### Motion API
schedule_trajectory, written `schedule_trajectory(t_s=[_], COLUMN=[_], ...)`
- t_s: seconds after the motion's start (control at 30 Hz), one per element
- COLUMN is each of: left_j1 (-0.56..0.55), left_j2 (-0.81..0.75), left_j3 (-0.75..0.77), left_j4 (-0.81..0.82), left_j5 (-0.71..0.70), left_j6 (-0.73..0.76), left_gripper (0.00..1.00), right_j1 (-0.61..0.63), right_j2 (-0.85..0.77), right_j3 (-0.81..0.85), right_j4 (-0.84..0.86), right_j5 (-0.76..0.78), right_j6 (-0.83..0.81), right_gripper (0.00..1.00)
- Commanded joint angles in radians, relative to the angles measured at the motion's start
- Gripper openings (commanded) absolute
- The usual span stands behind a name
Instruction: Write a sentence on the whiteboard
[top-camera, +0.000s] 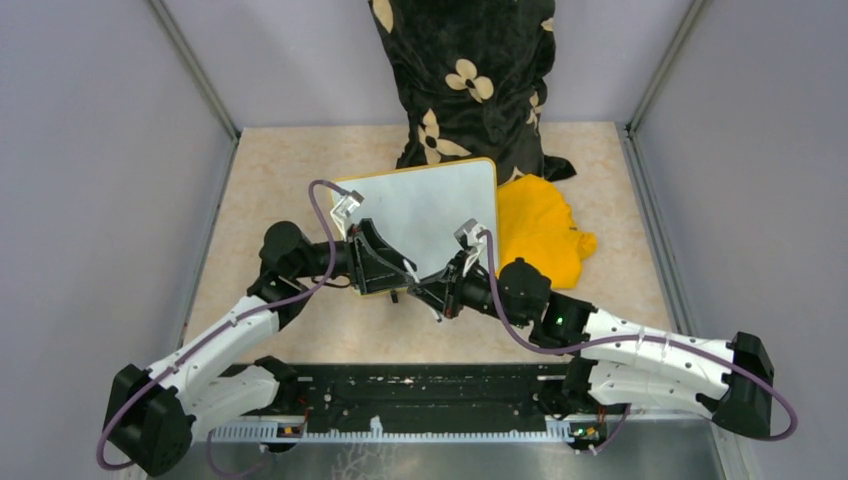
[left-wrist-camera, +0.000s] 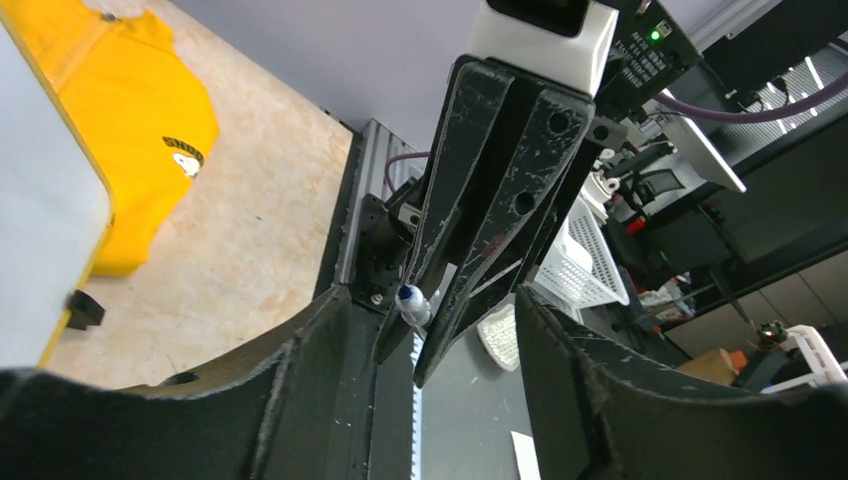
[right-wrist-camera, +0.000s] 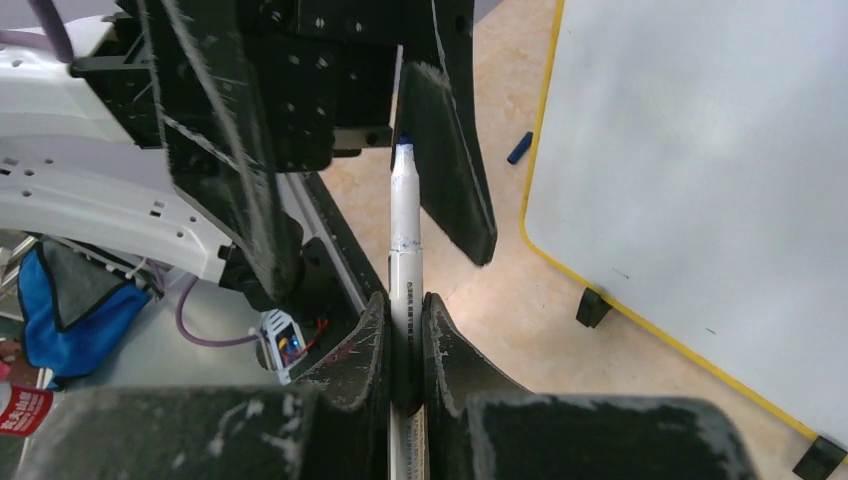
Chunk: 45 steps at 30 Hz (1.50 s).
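- While the right gripper (right-wrist-camera: 405, 305) clamps a white marker (right-wrist-camera: 404, 215), its blue tip points between the spread fingers of the left gripper (left-wrist-camera: 432, 300)
- The whiteboard (top-camera: 425, 205) sits toward the far edge of the surface (top-camera: 290, 190), its near edge hidden by both grippers
- A yellow cloth (top-camera: 540, 230) touches its right side; a flowered black cloth (top-camera: 470, 70) at the far edge is cut off above

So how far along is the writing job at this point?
Done: the marker looks uncapped, its blue tip bare, and a small blue piece, probably the cap, lies on the table beside the whiteboard. In hand: the right gripper is shut on the marker, with the open left gripper flanking its tip. Left: all the writing; the board is blank.
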Motion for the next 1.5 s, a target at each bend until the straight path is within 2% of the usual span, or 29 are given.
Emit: schedule_trajectory(t_s=[0.0, 0.1, 0.53, 0.7, 0.9, 0.93, 0.97, 1.03, 1.17, 1.27, 1.47], left_j1=[-0.029, -0.038, -0.041, -0.041, -0.041, -0.041, -0.041, -0.041, -0.041, -0.041, -0.041], left_j2=[0.020, 0.023, 0.013, 0.002, -0.038, -0.047, -0.055, -0.078, -0.124, -0.149, -0.152], left_j3=[-0.009, -0.011, -0.020, -0.030, -0.038, -0.042, -0.047, -0.057, -0.072, -0.074, -0.106], left_j4=[0.077, 0.103, 0.171, 0.172, 0.169, 0.170, 0.172, 0.188, 0.237, 0.246, 0.357], left_j5=[0.033, 0.032, 0.034, 0.025, -0.044, -0.065, -0.085, -0.135, -0.281, -0.389, -0.547], left_j6=[-0.024, -0.038, -0.090, -0.091, -0.100, -0.103, -0.109, -0.134, -0.196, -0.235, -0.387], left_gripper=[0.64, 0.52, 0.22, 0.00, 0.00, 0.00, 0.00, 0.00, 0.00, 0.00, 0.00], right_j1=[0.009, 0.009, 0.008, 0.009, 0.008, 0.009, 0.009, 0.009, 0.009, 0.008, 0.008], right_j2=[0.007, 0.009, 0.008, 0.008, -0.013, -0.024, -0.038, -0.071, -0.119, -0.142, -0.142], right_j3=[0.063, 0.060, 0.055, 0.053, 0.048, 0.045, 0.041, 0.030, 0.009, -0.014, -0.033], right_j4=[0.074, 0.076, 0.075, 0.071, 0.076, 0.078, 0.086, 0.106, 0.163, 0.225, 0.306], right_j5=[-0.027, -0.032, -0.033, -0.061, -0.070, -0.058, -0.045, -0.014, 0.039, 0.075, 0.135], right_j6=[-0.005, -0.006, -0.008, -0.008, 0.015, 0.022, 0.031, 0.053, 0.105, 0.157, 0.232], right_gripper=[0.00, 0.00, 0.00, 0.00, 0.00, 0.06, 0.20, 0.40, 0.67, 0.70, 0.67])
